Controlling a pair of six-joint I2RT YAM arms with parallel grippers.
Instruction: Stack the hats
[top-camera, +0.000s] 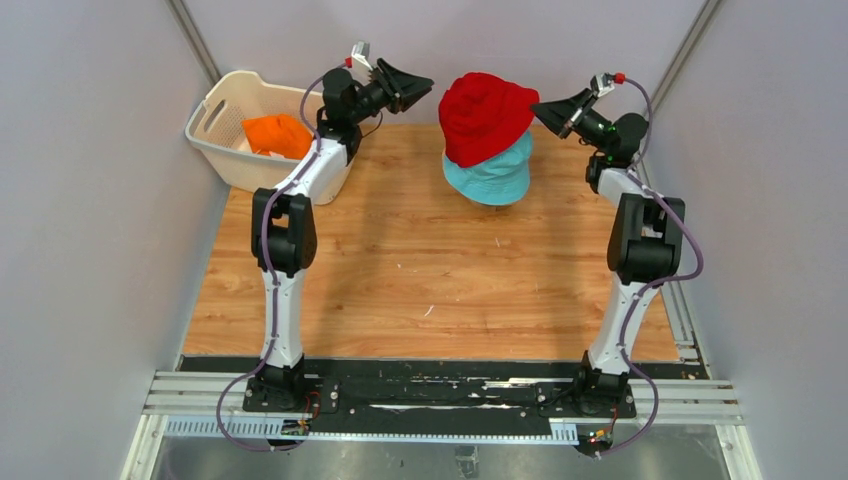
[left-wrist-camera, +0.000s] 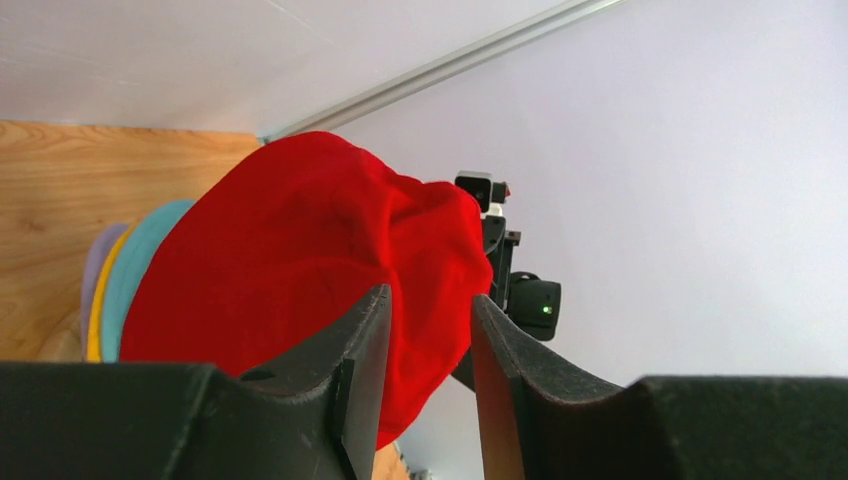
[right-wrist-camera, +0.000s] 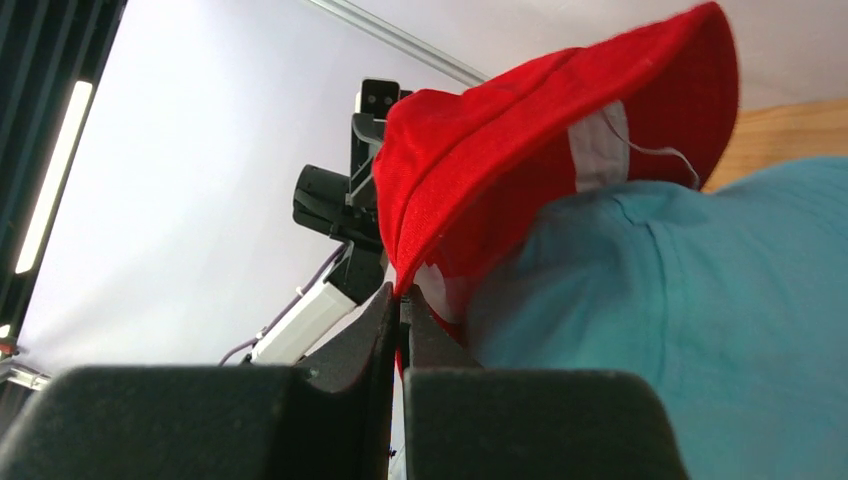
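Jaws of the right gripper (right-wrist-camera: 400, 298) pinch the brim of the red hat (right-wrist-camera: 520, 130), which lies tilted just ahead of them over the teal hat (right-wrist-camera: 700, 330), while beyond it the left gripper (left-wrist-camera: 430, 300) faces the crown, fingers spread, perhaps barely clear of the cloth.

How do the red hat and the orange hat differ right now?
The red hat sits tilted atop the teal hat, its brim pinched by the right gripper; the orange hat lies in the white basket, untouched. Both are soft fabric hats.
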